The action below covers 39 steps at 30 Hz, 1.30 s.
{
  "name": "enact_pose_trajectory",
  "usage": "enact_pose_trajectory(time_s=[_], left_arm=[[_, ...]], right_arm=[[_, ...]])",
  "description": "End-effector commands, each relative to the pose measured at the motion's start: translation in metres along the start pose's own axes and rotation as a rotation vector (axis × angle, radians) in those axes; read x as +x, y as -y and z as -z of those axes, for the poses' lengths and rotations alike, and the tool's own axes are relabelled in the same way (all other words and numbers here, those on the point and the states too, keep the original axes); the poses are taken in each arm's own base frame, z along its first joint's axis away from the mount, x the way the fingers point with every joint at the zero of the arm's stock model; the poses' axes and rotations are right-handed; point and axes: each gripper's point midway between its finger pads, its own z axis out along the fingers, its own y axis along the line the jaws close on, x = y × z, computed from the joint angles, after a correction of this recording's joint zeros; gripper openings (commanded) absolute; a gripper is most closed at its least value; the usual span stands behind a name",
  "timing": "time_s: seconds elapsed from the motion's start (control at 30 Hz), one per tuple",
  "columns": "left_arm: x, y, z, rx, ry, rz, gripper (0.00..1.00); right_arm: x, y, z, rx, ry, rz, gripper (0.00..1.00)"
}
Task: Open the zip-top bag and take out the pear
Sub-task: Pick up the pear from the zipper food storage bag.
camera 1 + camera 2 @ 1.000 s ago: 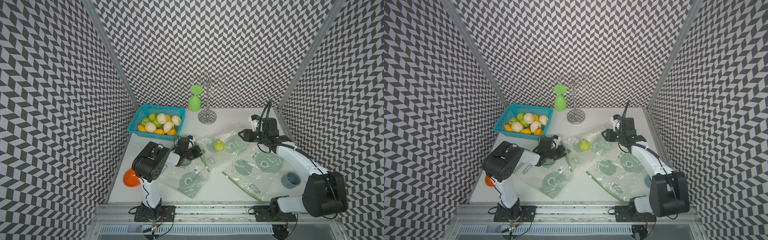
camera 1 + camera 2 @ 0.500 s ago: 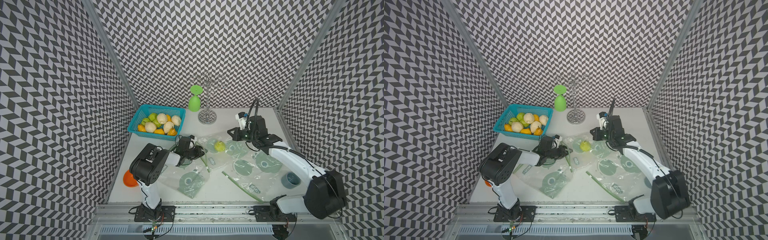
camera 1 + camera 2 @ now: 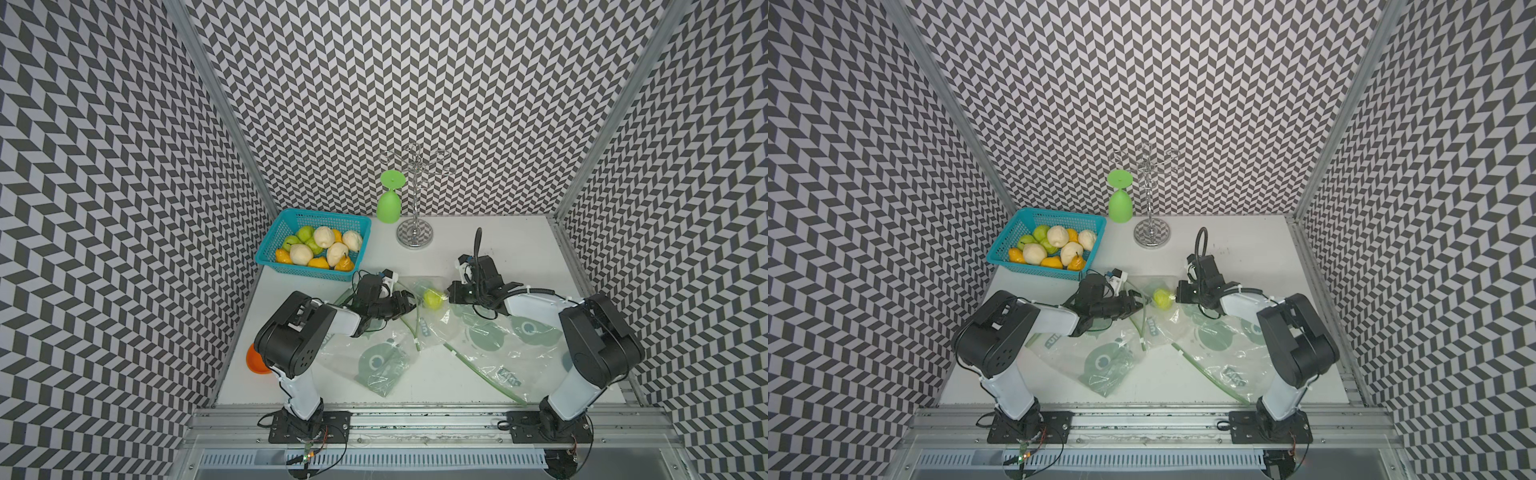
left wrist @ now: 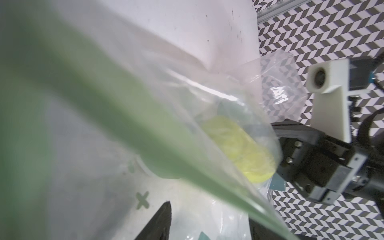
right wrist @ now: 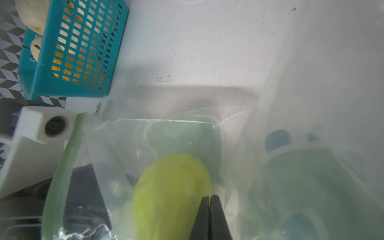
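Right gripper (image 5: 209, 200) pinched tight (left gripper (image 3: 408, 302) agape).

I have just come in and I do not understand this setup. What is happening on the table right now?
Two robot arms work on a clear zip-top bag in the middle of the table, with a yellow-green pear inside it. The right claw is shut and seems to pinch the bag's film just beside the pear. The left claw stands open at the bag's green zip strip, gripping nothing. The pear is not yet out.

White table (image 3: 498, 241) (bags (image 3: 382, 361), basket (image 3: 303, 270), stand (image 3: 414, 237))
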Motion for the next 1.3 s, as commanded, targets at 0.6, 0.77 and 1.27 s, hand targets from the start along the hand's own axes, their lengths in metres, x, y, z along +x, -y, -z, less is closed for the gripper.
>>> enact_pose_trajectory(time_s=[0.6,0.77,1.27], left_arm=[[-0.012,0.008,-0.001,-0.085,0.039,-0.086,1.00],[-0.015,-0.009,-0.010,-0.168,0.018,-0.083,1.00],[0.001,0.011,0.035,-0.144,0.082,-0.108,1.00]], right_arm=[[0.017,-0.024,-0.027,-0.106,-0.091,0.114,0.00],[0.019,-0.026,-0.029,-0.124,-0.100,0.152,0.00],[-0.013,-0.024,0.001,-0.099,-0.015,0.150,0.00]])
